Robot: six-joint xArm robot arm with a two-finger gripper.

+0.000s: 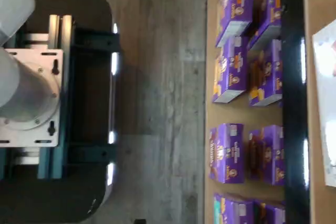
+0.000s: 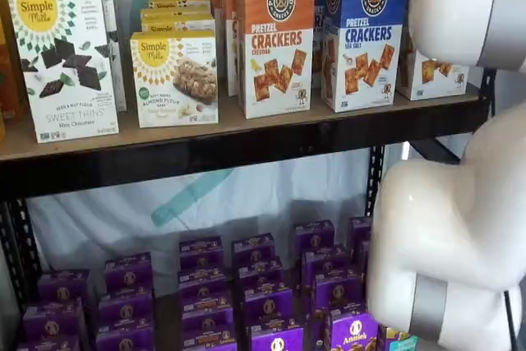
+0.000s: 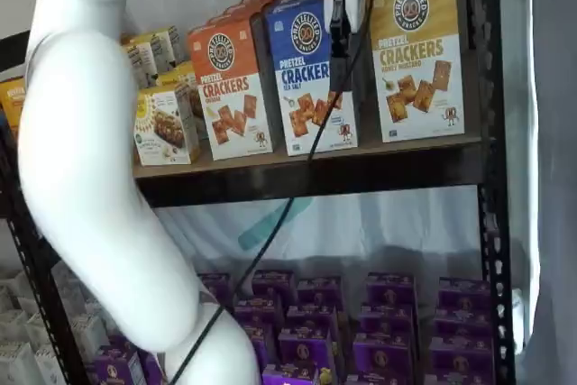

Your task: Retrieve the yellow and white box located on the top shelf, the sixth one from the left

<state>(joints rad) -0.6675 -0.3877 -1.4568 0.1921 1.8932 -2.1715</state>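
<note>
Gripper (image 3: 340, 29) hanging before the top shelf (image 3: 306, 173), one black finger seen side-on; jaws taken as fully apart, nothing held. Yellow and white box (image 3: 417, 56) upright on that shelf, just to the camera-right of the finger, long axis vertical.

Glossy white rounded arm links (image 3: 90, 178), black cable (image 3: 270, 232), black-fingered tool (image 3: 340, 38)

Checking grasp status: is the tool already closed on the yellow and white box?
No. In a shelf view the tool hangs in front of the blue box; the yellow and white box stands untouched.
</note>
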